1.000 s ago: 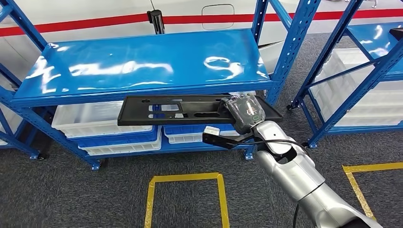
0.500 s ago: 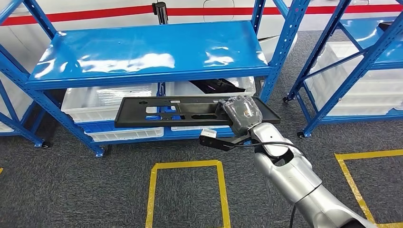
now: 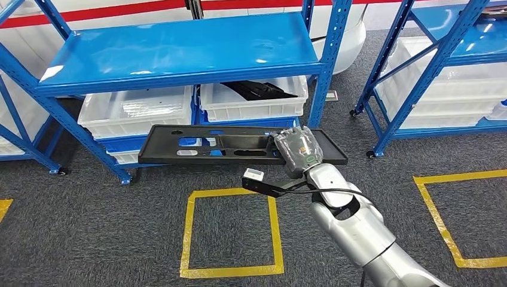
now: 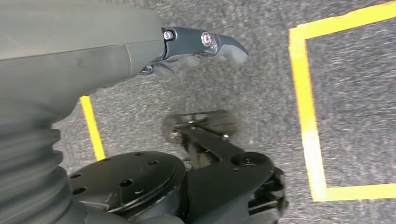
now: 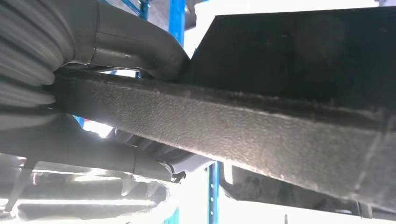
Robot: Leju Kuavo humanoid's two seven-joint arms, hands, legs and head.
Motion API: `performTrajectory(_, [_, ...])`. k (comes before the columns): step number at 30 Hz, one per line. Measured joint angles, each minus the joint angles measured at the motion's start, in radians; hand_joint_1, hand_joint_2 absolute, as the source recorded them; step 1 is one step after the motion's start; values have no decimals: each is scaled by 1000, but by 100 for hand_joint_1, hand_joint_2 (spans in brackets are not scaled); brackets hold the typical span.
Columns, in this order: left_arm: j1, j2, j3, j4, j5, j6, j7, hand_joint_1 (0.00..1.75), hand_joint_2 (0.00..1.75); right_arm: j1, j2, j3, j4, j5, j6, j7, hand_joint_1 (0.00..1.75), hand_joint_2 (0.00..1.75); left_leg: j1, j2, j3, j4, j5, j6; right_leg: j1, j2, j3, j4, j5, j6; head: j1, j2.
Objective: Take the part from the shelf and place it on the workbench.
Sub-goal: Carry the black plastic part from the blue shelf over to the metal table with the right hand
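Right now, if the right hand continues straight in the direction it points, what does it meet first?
Probably the white bin on the blue shelf's lower level; the right hand holds the black part toward it. Depth is unclear.

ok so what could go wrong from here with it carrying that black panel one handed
The right hand holds the long black panel near one end, so the far end may sag or twist out of the grip. The panel sits close to the blue shelf upright and could clip it in a turn. The left hand hangs low, giving no support.
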Motion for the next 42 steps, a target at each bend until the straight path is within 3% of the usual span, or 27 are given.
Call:
performTrajectory(2, [-1,0,0,0,0,0,1,0,175,8,6,-7,-3,12,0,0,173,175,-6,-4,76,-70,40,19,5,1,-19,0,17,1,0,0])
performTrajectory(3, [-3,2,1,-1,0,0,1,0,175,10,9,-10,-6,17,0,0,173,175,-12,-9,125,-128,40,31,6,2,-25,-1,23,2,1,0])
performTrajectory(5, [-7,5,2,-3,-1,0,0,0,175,11,16,-18,-13,23,0,0,173,175,-23,-14,210,-246,9,46,7,2,-32,-2,38,10,1,0])
performTrajectory(7, [-10,6,6,-4,-2,0,0,0,175,13,24,-24,-18,27,1,0,173,175,-33,-15,249,-313,-9,53,6,1,-36,-9,58,23,0,0])
performTrajectory(9, [-11,6,10,-3,-1,0,0,0,175,16,28,-27,-20,30,3,-1,173,175,-33,-11,242,-333,18,60,7,2,-46,-10,61,31,-1,0])
performTrajectory(10, [-11,6,11,-3,-1,0,0,0,175,18,29,-29,-20,32,3,-1,173,175,-32,-7,233,-341,34,66,9,3,-58,9,39,28,1,0])
performTrajectory(13, [-11,6,12,-3,0,-2,0,0,175,24,29,-35,-22,39,5,-1,173,175,-33,-2,188,-347,79,71,9,4,-108,173,-85,11,5,0])
performTrajectory(14, [-11,5,12,-3,0,-2,0,0,175,27,30,-37,-22,41,5,-1,173,175,-34,-1,171,-345,91,70,8,4,-114,231,-104,15,5,0])
performTrajectory(16, [-11,5,13,-3,-1,-2,0,0,175,34,31,-42,-22,41,7,-1,173,175,-35,1,137,-342,116,66,8,4,-91,269,-81,38,6,0])
performTrajectory(18, [-11,5,14,-3,-3,-3,0,0,175,36,36,-49,-25,38,12,-6,173,175,-35,3,105,-335,137,58,7,3,-6,176,-43,55,5,0])
performTrajectory(20, [-12,5,16,-3,-5,-3,0,0,175,38,44,-60,-32,32,18,-12,173,175,-38,4,80,-325,155,49,12,4,94,29,-58,46,4,0])
performTrajectory(21, [-12,5,16,-3,-6,-2,-1,0,175,39,49,-65,-35,28,20,-15,173,175,-39,5,73,-322,164,45,15,5,121,-19,-72,38,2,0])
performTrajectory(23, [-11,5,17,-3,-7,-2,-1,0,175,42,54,-73,-39,21,21,-20,173,175,-37,5,63,-323,183,38,15,5,122,-43,-69,23,-1,0])
performTrajectory(24, [-9,5,18,-3,-8,-2,-2,0,175,43,56,-75,-40,19,22,-21,173,175,-34,3,57,-319,177,33,11,4,115,-44,-60,16,0,0])
performTrajectory(25, [-8,5,19,-3,-8,-2,-2,0,175,45,58,-78,-40,17,23,-22,173,175,-31,0,48,-302,152,25,7,3,107,-45,-50,5,-1,0])
performTrajectory(27, [-5,5,20,-3,-8,-2,-2,0,175,46,63,-82,-42,17,24,-23,173,175,-22,-5,23,-211,57,7,2,0,89,-46,-29,-10,-4,0])
performTrajectory(28, [-5,4,20,-3,-9,-2,-2,0,175,48,65,-85,-43,17,24,-24,173,175,-16,-6,10,-143,10,-1,2,-1,78,-46,-19,-13,-6,0])
performTrajectory(29, [-5,4,21,-3,-9,-2,-2,0,175,49,67,-87,-43,16,25,-24,173,175,-10,-6,0,-80,-19,-7,1,-2,67,-45,-11,-11,-6,0])
performTrajectory(30, [-5,4,22,-3,-10,-2,-3,0,175,51,68,-89,-43,16,26,-25,173,175,-4,-6,2,-42,-25,-13,-1,-3,55,-43,-3,-7,-6,0])
performTrajectory(31, [-5,4,23,-3,-11,-1,-3,0,175,53,68,-90,-43,16,27,-25,173,175,2,-6,20,-38,-11,-18,-5,-3,44,-41,5,-1,-6,0])
performTrajectory(33, [-6,4,25,-3,-13,-1,-3,0,175,55,70,-93,-44,17,31,-26,173,175,13,-6,105,-137,39,-28,-13,-3,23,-35,18,10,-6,0])
performTrajectory(35, [-8,4,25,-3,-15,-1,-4,0,175,55,73,-97,-45,17,32,-28,173,175,14,-13,191,-268,50,-32,-15,-3,9,-30,31,27,-7,0])
performTrajectory(36, [-9,3,25,-3,-15,-1,-5,0,175,54,75,-99,-45,17,32,-30,173,175,11,-18,211,-304,45,-31,-15,-3,5,-30,38,38,-7,0])
performTrajectory(37, [-9,3,26,-3,-15,-1,-5,0,175,53,77,-101,-46,16,32,-31,173,175,5,-21,217,-319,40,-28,-14,-3,2,-32,46,50,-8,0])
performTrajectory(39, [-10,3,28,-3,-15,-1,-6,0,175,53,78,-102,-46,12,32,-36,173,175,-2,-19,208,-325,51,-10,-14,-3,-5,-32,53,69,-7,0])
performTrajectory(40, [-10,2,30,-3,-15,-1,-7,0,175,53,78,-103,-46,10,33,-39,173,175,-5,-16,201,-328,59,3,-13,-3,-16,-19,37,70,-6,0])
performTrajectory(42, [-12,1,34,-3,-15,-1,-8,0,175,54,77,-105,-46,4,34,-43,173,175,-10,-11,179,-332,81,31,-12,-2,-53,73,-41,54,-2,0])
